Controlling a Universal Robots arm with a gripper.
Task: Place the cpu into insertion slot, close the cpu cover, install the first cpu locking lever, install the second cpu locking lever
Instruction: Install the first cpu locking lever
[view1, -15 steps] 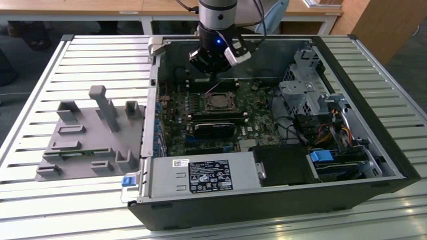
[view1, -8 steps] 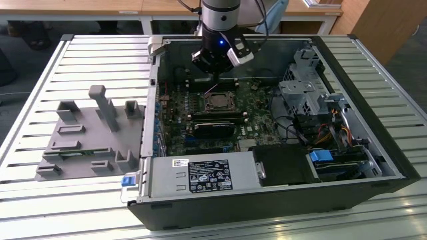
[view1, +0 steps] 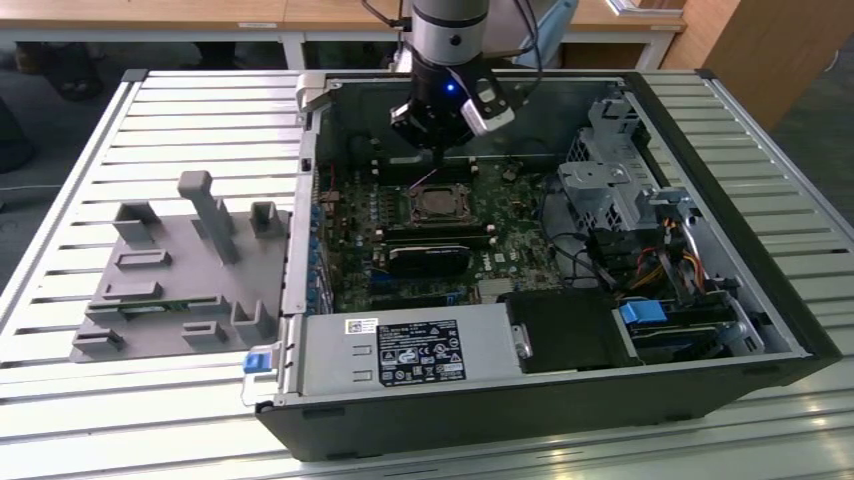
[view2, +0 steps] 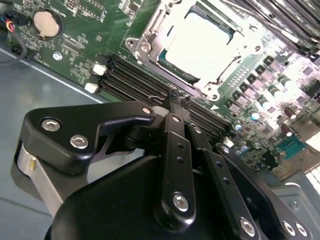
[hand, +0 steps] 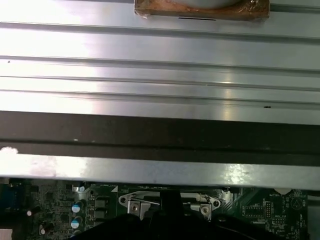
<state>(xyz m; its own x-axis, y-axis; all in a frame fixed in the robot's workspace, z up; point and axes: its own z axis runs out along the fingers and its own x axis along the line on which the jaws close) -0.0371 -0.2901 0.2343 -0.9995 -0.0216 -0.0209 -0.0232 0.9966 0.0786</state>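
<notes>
I am hovering my gripper (view2: 176, 102) just beside the insertion slot (view2: 200, 47), jaws pressed together with nothing between them. The cpu (view2: 197, 42) is lying flat in that slot, with the cpu cover (view2: 150, 35) framing it. I judge the cover thin, stiff and springy, best pushed at its edge, while the chip beneath looks light and fragile.

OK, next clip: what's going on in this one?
A single robot arm is working inside an open computer case on a slatted table. Its gripper hangs just above the insertion slot on the green board, jaws shut with nothing between them. In the second wrist view the cpu sits in the socket with the cpu cover down around it.
</notes>
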